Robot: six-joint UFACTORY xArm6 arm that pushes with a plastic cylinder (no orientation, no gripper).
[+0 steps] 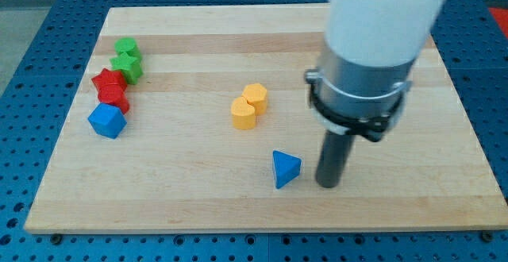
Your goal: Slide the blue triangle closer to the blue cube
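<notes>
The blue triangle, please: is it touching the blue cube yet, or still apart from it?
Apart. The blue triangle lies beside my tip; the blue cube sits far toward the view's left.

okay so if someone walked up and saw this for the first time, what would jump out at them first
Probably the big white and grey arm at the view's upper right, its dark rod ending in my tip just right of the blue triangle, apart from it. Next, the cluster at the view's left: green blocks, red blocks and the blue cube. Two yellow blocks sit mid-board.
</notes>
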